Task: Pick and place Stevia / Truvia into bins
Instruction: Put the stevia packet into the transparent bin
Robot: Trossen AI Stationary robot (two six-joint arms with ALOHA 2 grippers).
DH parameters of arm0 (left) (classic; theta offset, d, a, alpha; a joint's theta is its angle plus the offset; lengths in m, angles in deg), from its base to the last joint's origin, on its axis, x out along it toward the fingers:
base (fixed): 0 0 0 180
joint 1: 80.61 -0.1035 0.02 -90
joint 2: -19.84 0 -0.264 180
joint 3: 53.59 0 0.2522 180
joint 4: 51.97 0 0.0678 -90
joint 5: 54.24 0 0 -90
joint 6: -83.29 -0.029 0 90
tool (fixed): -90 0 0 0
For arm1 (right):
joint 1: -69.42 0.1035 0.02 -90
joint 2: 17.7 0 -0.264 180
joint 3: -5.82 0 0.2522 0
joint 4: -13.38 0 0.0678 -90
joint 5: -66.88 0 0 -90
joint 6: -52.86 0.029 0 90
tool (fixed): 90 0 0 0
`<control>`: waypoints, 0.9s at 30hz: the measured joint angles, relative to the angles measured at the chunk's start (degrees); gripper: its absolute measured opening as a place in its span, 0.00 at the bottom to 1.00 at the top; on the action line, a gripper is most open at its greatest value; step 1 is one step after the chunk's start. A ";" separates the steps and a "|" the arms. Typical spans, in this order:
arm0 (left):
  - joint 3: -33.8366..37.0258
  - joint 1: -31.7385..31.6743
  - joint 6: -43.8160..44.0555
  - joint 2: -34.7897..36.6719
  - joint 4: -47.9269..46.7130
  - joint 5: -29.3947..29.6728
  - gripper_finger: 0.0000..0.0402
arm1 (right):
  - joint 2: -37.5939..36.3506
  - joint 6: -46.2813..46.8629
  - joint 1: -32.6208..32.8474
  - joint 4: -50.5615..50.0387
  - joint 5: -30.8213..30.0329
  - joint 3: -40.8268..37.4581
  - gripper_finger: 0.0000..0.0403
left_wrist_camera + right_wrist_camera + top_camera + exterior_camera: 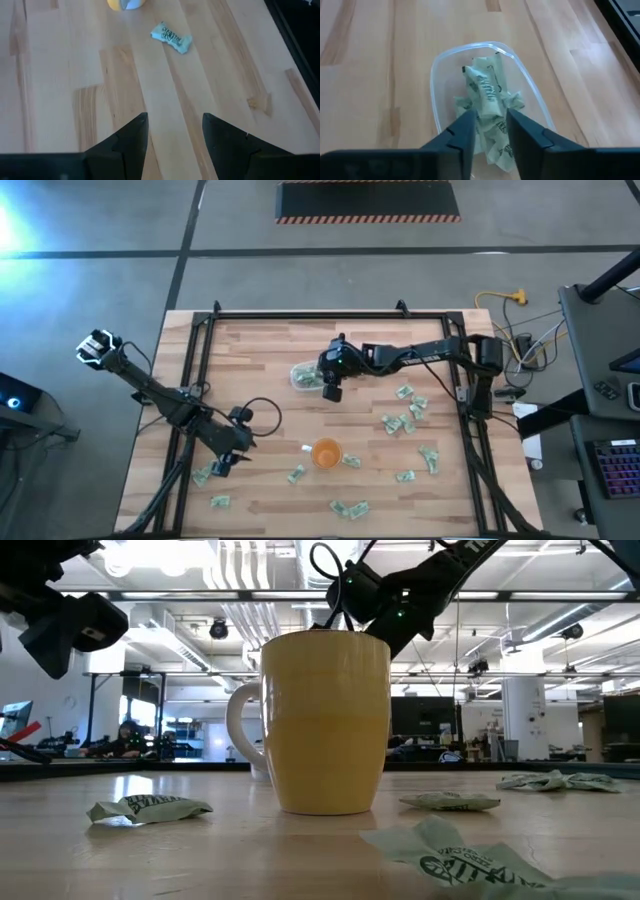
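Observation:
The clear tub [485, 100] stands on the wooden table [260, 350] left of its middle and holds several pale green sachets [495, 135]. My right gripper [490, 127] hangs over the tub's [303, 376] near rim, open, with one sachet [486, 90] lying on the pile between its fingertips. My left gripper [172, 135] hovers open over bare wood near the front left [222, 465], with nothing between its fingers. A loose sachet [171, 37] lies flat ahead of it. My right gripper comes slanting down over the tub. Its fingers [465, 125] stand on either side of the near end [490, 112] of the top sachet, which rests on the pile. Whether they touch it I cannot tell.
A yellow cup [326, 452] stands near the table's front middle; it fills the low view [325, 720]. Loose sachets lie at the right [405, 415], along the front [350, 507] and by my left gripper [202, 476]. A dark frame [300, 313] edges the table.

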 joint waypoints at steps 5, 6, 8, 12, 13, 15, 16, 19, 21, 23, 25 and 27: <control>0.00 0.00 2.17 0.00 -1.62 -0.03 0.43 | -2.87 -0.42 -0.04 -4.38 -1.07 0.00 0.35; 0.00 0.00 4.02 0.00 -2.33 -0.14 0.43 | -3.79 -0.41 0.21 -5.85 -1.07 -0.02 0.36; -0.25 0.02 8.49 -0.05 -4.48 -1.29 0.43 | -6.08 -0.21 0.93 -7.83 -1.24 -0.04 0.37; -0.76 1.37 17.25 -1.74 -7.90 -3.82 0.43 | -11.21 -0.22 3.84 -10.79 -1.22 -0.99 0.36; -1.03 1.91 19.68 -2.57 -8.87 -4.33 0.43 | -12.56 -0.22 4.74 -11.50 -1.22 -1.39 0.36; -1.86 2.97 24.91 -4.62 -11.63 -5.10 0.43 | -15.06 0.00 6.87 -11.93 -1.22 -2.22 0.35; -2.29 3.57 27.73 -5.86 -13.82 -5.32 0.43 | -16.32 0.00 8.03 -11.86 -1.23 -2.83 0.34; -3.49 4.93 36.02 -9.89 -19.90 -6.65 0.43 | -19.69 0.12 11.95 -11.72 -1.22 -4.84 0.32; -3.94 5.56 40.21 -12.67 -23.14 -8.34 0.43 | -21.69 0.75 14.54 -11.75 -1.24 -6.48 0.31; -4.41 5.95 42.45 -15.32 -24.77 -10.22 0.43 | -23.33 1.62 17.12 -11.27 -2.08 -7.76 0.30; -4.86 6.19 43.38 -17.54 -25.04 -11.58 0.43 | -24.78 2.21 19.80 -11.49 -4.52 -9.06 0.29; -5.21 6.34 43.54 -19.26 -25.17 -12.56 0.43 | -25.80 3.15 22.28 -10.80 -7.13 -10.02 0.28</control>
